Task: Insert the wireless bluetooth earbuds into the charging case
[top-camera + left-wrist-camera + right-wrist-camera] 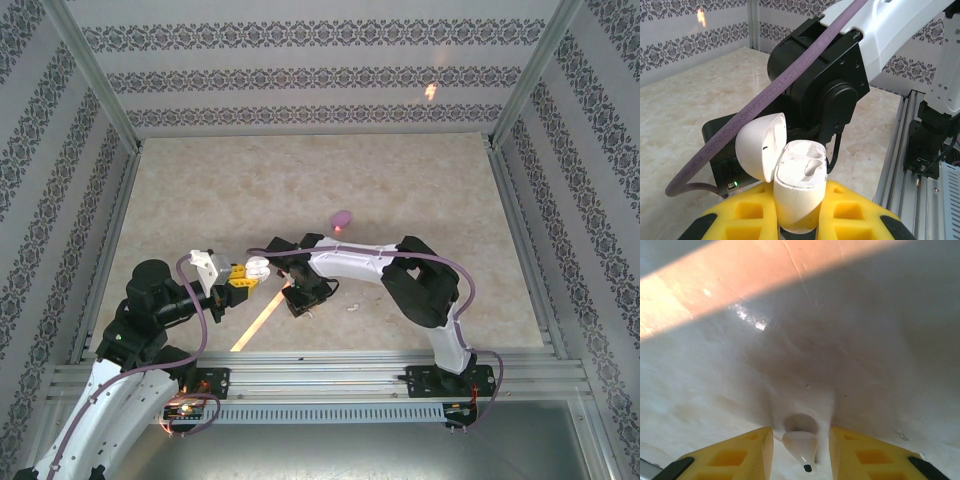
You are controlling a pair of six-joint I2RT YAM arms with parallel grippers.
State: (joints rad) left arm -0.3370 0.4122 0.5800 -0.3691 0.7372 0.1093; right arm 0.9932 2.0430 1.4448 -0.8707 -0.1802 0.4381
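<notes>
Marbled beige tabletop (420, 200) sits inside patterned walls, with a small purple rounded case (342, 218) lying alone mid-table. At the near left, the left gripper (797, 220) pinches an open white plastic charging case (797, 192), its lid tipped back, both sockets seemingly vacant. Beside it, the right gripper (801, 447) points down at the table, yellow fingers open around a whitish earbud (801, 444).

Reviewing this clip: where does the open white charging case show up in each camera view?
Top external: the white charging case sits left of centre, held at the tip of the left gripper.
Left wrist: bottom centre, lid open, clamped between the yellow fingers.
Right wrist: no clear sight of the case; a whitish earbud sits between that gripper's fingers.
Shared landmark: the marbled tabletop.
</notes>
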